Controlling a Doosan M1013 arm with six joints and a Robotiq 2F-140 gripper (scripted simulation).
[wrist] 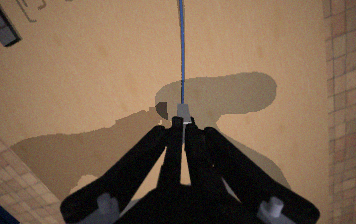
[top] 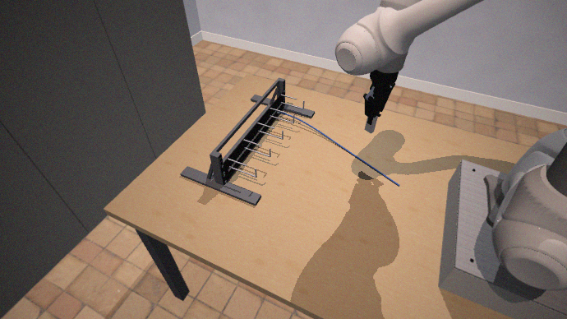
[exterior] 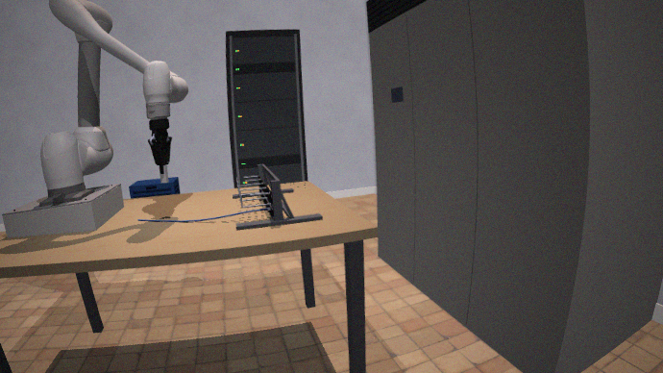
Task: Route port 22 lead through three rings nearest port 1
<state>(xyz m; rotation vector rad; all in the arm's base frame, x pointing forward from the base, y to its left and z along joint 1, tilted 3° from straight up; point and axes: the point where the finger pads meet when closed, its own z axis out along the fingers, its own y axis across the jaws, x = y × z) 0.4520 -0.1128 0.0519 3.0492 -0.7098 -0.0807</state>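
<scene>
One small rack [top: 246, 147] stands toward the left of the wooden table [top: 292, 223] in the top view, a dark frame on two flat feet, with a row of thin wire rings [top: 267, 151] jutting from its front. From the far end of that frame a blue lead [top: 334, 143] leaves the panel and runs rightward across the table in a long shallow curve, passing through none of the nearer rings that can be made out; its free end lies on the wood, well inside the table edge, just outside the arm's shadow. Further right and above, the gripper [top: 371, 125] hangs point-down in the air, its fingers pressed fully together with nothing between them. In the wrist view the gripper [wrist: 182, 118] looks straight down along the lead [wrist: 182, 50], which stretches away from just beyond the fingertips, apart from them. At the far right the arm's grey base block [top: 460, 231] sits on the table corner.
</scene>
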